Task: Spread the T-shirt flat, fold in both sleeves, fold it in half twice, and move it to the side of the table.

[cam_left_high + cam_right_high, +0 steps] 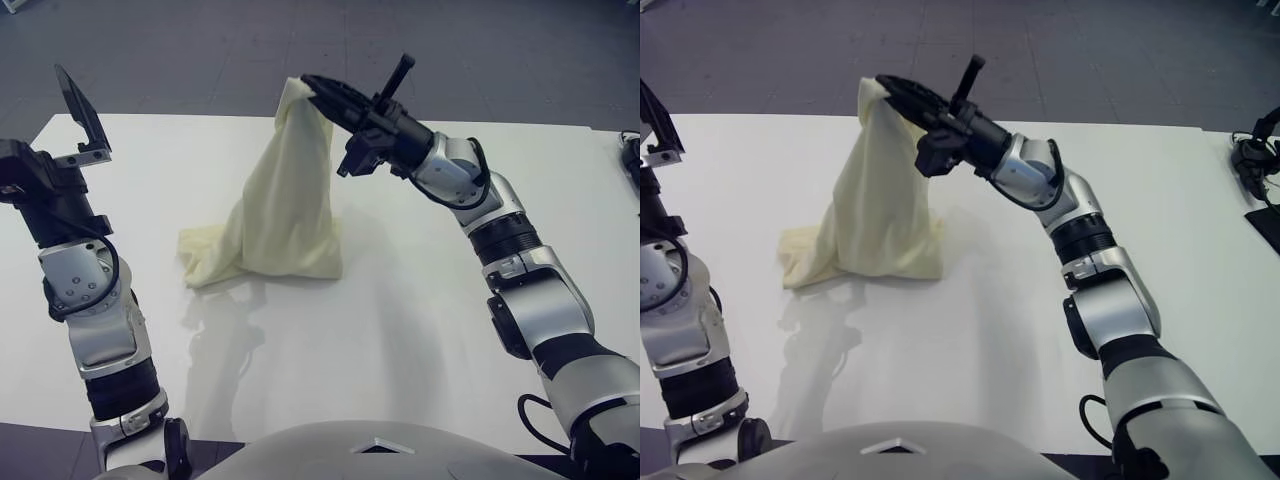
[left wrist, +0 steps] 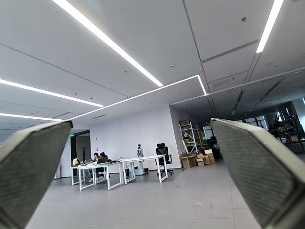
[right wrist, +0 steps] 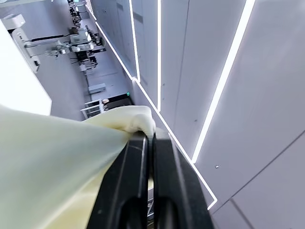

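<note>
1. Right gripper (image 1: 318, 92): jaws clamped on a small pinch of the T-shirt (image 1: 275, 200), held high over the table (image 1: 430, 340).
2. The cloth hangs from that pinch in a cone; its lower part is bunched and rests on the tabletop, left of centre.
3. Left gripper (image 2: 140, 123): fingers spread wide with nothing between them; raised near the table's left edge, well apart from the cloth.
4. Step in hand, as judged: spreading the shirt flat; no fold made yet.
5. To do it well: the left gripper likely needs a second hold on a hanging edge or corner; both then draw apart and lower together, so the fabric lays out smooth.
6. Risk: released from one point, it would probably drop in a heap.
</note>
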`<control>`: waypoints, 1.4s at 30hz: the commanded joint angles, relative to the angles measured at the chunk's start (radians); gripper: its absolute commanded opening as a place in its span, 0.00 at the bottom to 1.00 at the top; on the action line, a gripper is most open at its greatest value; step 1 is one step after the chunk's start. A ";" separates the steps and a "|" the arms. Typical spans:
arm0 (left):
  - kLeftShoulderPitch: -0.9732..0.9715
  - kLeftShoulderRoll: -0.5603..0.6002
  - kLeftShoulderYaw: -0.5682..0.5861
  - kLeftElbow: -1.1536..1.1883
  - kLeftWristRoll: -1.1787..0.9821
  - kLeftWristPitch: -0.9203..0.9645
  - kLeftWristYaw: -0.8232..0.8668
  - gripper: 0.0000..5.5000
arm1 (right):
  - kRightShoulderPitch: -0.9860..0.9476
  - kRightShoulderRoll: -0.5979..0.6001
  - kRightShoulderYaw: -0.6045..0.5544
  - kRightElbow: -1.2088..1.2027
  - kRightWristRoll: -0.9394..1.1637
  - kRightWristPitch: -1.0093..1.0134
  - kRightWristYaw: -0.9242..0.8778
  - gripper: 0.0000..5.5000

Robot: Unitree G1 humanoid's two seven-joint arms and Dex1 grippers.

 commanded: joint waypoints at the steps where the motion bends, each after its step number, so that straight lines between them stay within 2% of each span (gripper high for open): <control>1: 0.022 0.045 -0.075 -0.008 -0.026 -0.016 -0.126 0.98 | 0.113 -0.037 0.072 -0.186 0.119 -0.032 0.132 0.00; 6: 0.034 0.129 -0.061 0.042 -0.106 0.022 -0.278 0.98 | 0.473 -0.219 0.379 -0.487 0.307 -0.035 0.404 0.00; 8: 0.056 0.161 -0.063 0.042 -0.108 0.023 -0.328 0.98 | 0.600 -0.319 0.452 -0.565 0.353 0.007 0.498 0.00; 11: 0.094 0.203 -0.099 0.049 -0.096 0.007 -0.411 0.98 | 0.706 -0.451 0.464 -0.653 0.436 0.097 0.607 0.00; 16: 0.145 0.264 -0.150 0.069 -0.035 -0.051 -0.515 0.98 | 0.765 -0.574 0.431 -0.704 0.480 0.233 0.755 0.00; 20: 0.131 0.312 -0.257 0.105 0.038 -0.107 -0.603 0.98 | 0.794 -0.550 0.424 -0.722 0.469 0.272 0.805 0.00; 25: 0.122 0.408 -0.456 0.116 0.056 -0.120 -0.843 0.98 | 0.830 -0.553 0.426 -0.704 0.420 0.345 0.872 0.00; 30: 0.055 0.479 -0.576 0.141 0.121 -0.140 -0.991 0.98 | 0.840 -0.549 0.370 -0.656 0.344 0.349 0.855 0.00; 36: -0.011 0.506 -0.655 0.178 0.268 -0.217 -1.013 0.98 | 0.859 -0.525 0.343 -0.657 0.339 0.344 0.854 0.00; 42: 0.009 0.530 -0.647 0.190 0.305 -0.254 -0.994 0.98 | 0.865 -0.507 0.327 -0.658 0.333 0.339 0.855 0.00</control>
